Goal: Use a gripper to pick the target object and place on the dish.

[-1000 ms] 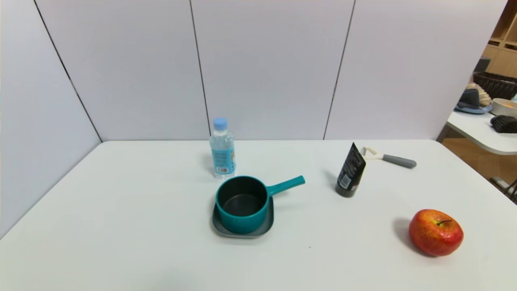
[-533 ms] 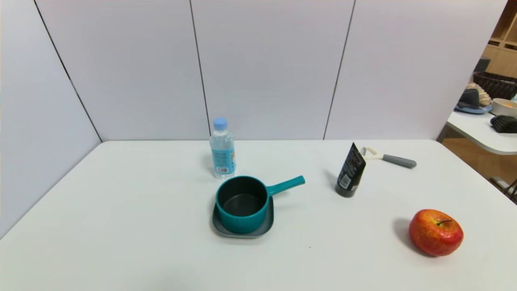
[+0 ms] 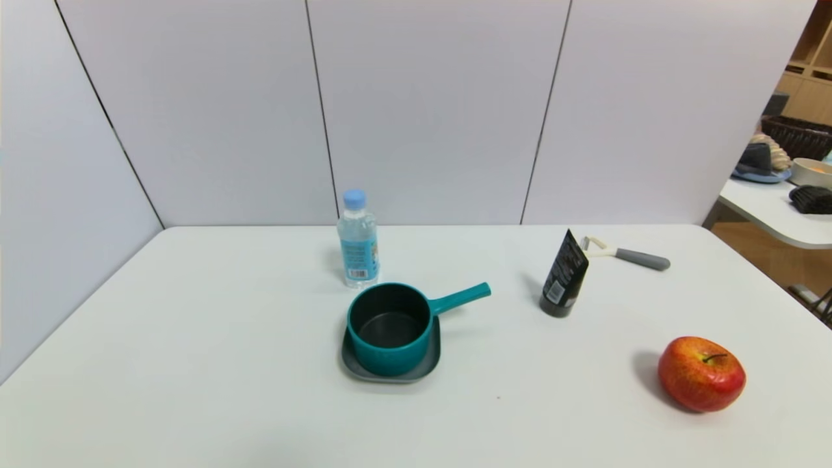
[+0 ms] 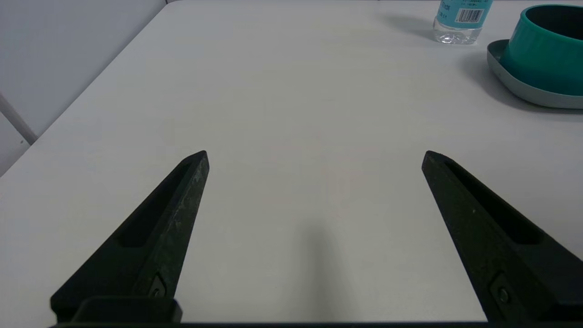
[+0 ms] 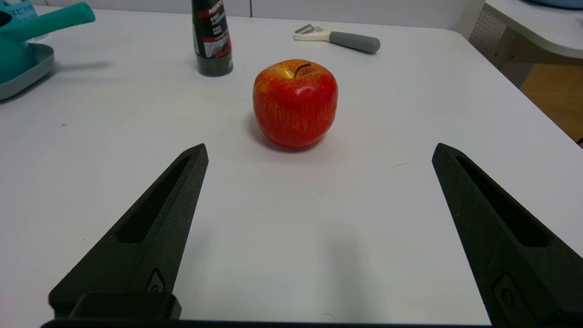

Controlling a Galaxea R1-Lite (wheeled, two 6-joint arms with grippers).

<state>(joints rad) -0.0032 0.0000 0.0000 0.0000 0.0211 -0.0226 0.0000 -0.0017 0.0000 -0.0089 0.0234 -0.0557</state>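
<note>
The teal saucepan (image 3: 390, 328) stands upright on the grey square dish (image 3: 390, 369) at the table's middle, its handle (image 3: 463, 297) pointing right and back. Saucepan (image 4: 544, 50) and dish (image 4: 528, 91) also show at the edge of the left wrist view, and the dish (image 5: 23, 73) again in the right wrist view. Neither arm shows in the head view. My left gripper (image 4: 315, 157) hangs open over bare table near the front left, holding nothing. My right gripper (image 5: 319, 150) is open too, low over the table just short of the red apple (image 5: 295, 102).
A water bottle (image 3: 357, 240) stands behind the saucepan. A black tube (image 3: 564, 274) stands to the right, with a grey-handled peeler (image 3: 627, 255) behind it. The apple (image 3: 701, 373) sits front right. Grey wall panels close off the back and left; another table stands off to the right.
</note>
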